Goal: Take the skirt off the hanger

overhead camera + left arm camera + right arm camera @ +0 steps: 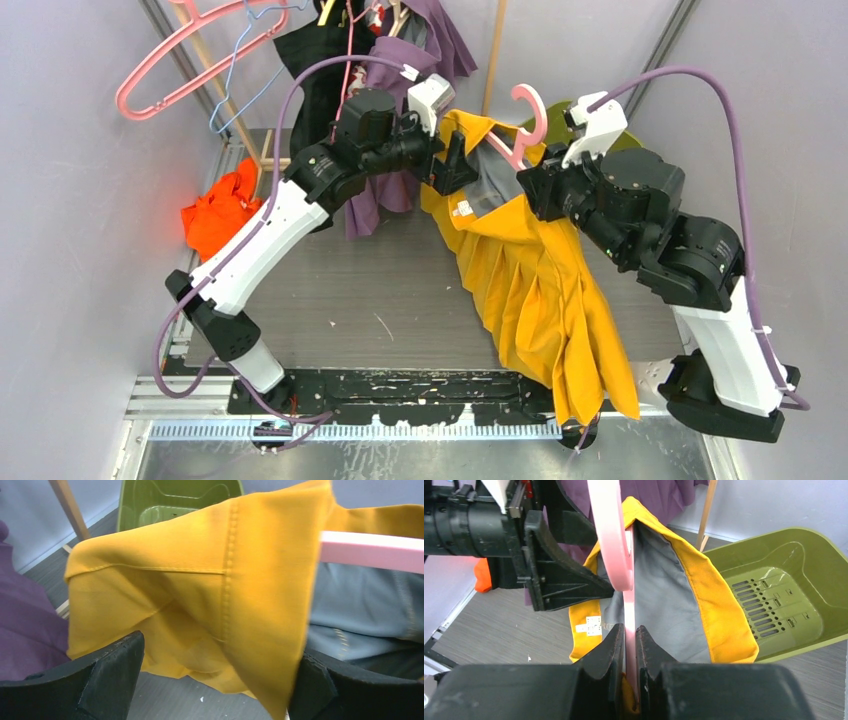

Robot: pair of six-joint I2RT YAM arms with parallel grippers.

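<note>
A mustard-yellow skirt point(540, 290) with grey lining hangs from a pink hanger point(527, 120) and drapes down over the table's near edge. My right gripper point(629, 632) is shut on the hanger's point(611, 540) thin pink bar, with the skirt's waistband point(704, 595) spread just beyond it. My left gripper point(220, 660) stands wide open at the left end of the waistband. A folded yellow corner of the skirt point(200, 580) hangs between its fingers, which are apart from the cloth. The hanger bar point(370, 550) pokes out of the waistband on the right.
A green plastic basket point(784, 595) sits behind the skirt at the back right. Purple clothing point(400, 70) and spare pink and blue hangers point(170, 60) hang on a wooden rack at the back. An orange cloth point(220, 215) lies at the table's left edge.
</note>
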